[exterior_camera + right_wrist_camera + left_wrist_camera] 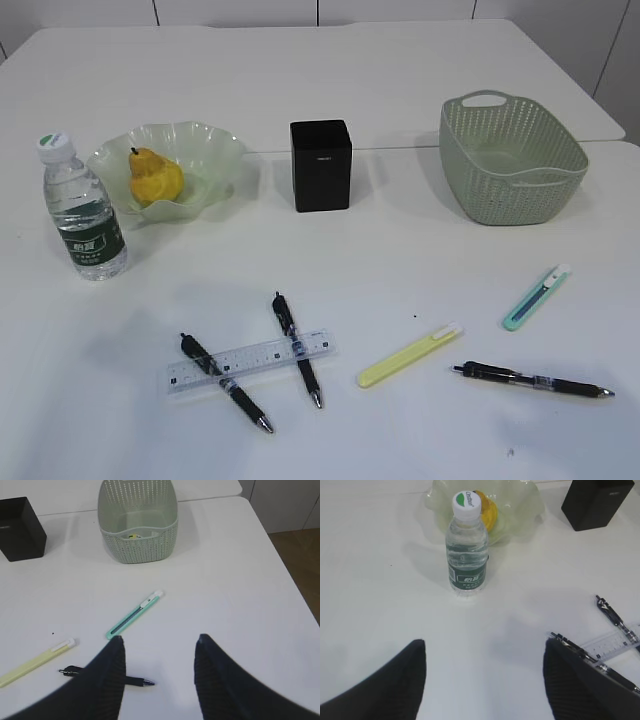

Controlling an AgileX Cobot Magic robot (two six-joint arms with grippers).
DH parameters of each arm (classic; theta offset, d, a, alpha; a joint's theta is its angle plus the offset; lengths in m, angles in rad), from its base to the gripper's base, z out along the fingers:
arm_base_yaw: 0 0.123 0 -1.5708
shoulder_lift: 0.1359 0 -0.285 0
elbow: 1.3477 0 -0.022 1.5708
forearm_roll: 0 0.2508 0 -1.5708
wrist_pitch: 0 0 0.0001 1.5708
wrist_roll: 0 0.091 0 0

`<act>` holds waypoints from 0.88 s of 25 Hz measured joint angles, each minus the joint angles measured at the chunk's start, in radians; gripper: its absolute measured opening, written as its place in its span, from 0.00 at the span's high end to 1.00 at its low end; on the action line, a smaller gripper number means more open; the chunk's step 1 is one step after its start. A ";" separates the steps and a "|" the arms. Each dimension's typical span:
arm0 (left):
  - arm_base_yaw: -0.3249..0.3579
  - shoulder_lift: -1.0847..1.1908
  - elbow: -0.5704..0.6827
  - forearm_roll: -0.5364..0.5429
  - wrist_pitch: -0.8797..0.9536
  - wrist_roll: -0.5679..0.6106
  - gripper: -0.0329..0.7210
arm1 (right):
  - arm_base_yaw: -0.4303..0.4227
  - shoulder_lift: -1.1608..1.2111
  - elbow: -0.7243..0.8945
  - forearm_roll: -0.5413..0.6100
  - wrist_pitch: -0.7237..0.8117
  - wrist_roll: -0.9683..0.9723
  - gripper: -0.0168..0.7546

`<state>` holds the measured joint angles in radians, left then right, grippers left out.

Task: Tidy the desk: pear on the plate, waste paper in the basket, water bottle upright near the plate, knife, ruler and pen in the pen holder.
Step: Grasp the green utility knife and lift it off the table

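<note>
White desk (330,260) holds three containers in a row. On the left, the pear (155,178) sits in the plate (215,150), the water bottle (83,207) upright beside it. Waste paper (133,536) lies inside the basket (512,157). Between them, the pen holder's (321,165) inside is hidden. Left gripper (485,672) is spread wide and right gripper (159,667) is partly open, both holding nothing.

pear (489,514): mostly behind water bottle (466,545) | waste paper (133,536): barely visible inside basket (138,520) | pen holder (20,527): cropped
</note>
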<state>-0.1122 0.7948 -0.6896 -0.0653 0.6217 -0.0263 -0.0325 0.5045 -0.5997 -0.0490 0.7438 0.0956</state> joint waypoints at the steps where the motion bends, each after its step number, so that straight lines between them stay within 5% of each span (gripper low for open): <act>1: 0.000 0.000 -0.012 0.000 0.022 0.000 0.28 | 0.000 0.004 -0.010 0.000 0.007 0.009 0.50; 13: 0.000 0.000 -0.090 0.000 0.202 0.000 0.28 | 0.000 0.258 -0.120 0.035 0.199 0.136 0.50; 22: 0.000 0.000 -0.090 0.000 0.257 0.000 0.28 | 0.000 0.584 -0.373 0.207 0.342 0.163 0.50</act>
<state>-0.1122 0.7948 -0.7794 -0.0653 0.8784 -0.0263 -0.0325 1.0882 -0.9728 0.1582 1.0857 0.2584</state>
